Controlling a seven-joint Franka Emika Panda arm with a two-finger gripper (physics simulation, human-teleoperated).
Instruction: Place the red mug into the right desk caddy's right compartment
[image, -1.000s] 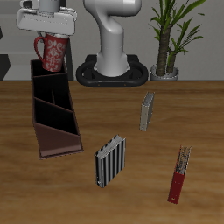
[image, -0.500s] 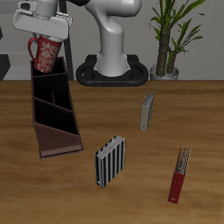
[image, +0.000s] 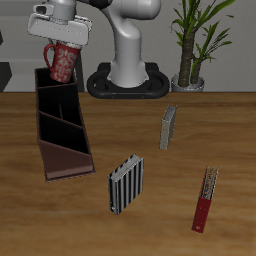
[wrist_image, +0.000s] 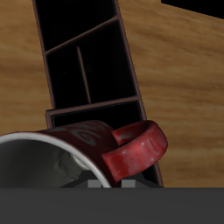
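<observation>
My gripper (image: 63, 44) is shut on the red mug (image: 62, 63) and holds it in the air, slightly tilted, above the far end of the right desk caddy (image: 60, 130). The caddy is a long dark maroon box on the wooden table, running from the back toward the front edge, split into several cells. The wrist view shows the mug's grey rim and red handle (wrist_image: 136, 149) close up. The caddy's dark cells (wrist_image: 92, 74) lie below it. Which cell the mug hangs over I cannot tell exactly; it is near the far end cell.
A grey-and-black striped block (image: 125, 183) stands near the table's front. A small grey block (image: 168, 127) stands mid-table. A red book stands upright near the front edge. The robot base (image: 130, 78) and a potted plant (image: 195, 50) are at the back.
The gripper with the mug swung sideways away from the robot base, then came back over the caddy's far end. The mug's tilt changed. Nothing on the table moved.
</observation>
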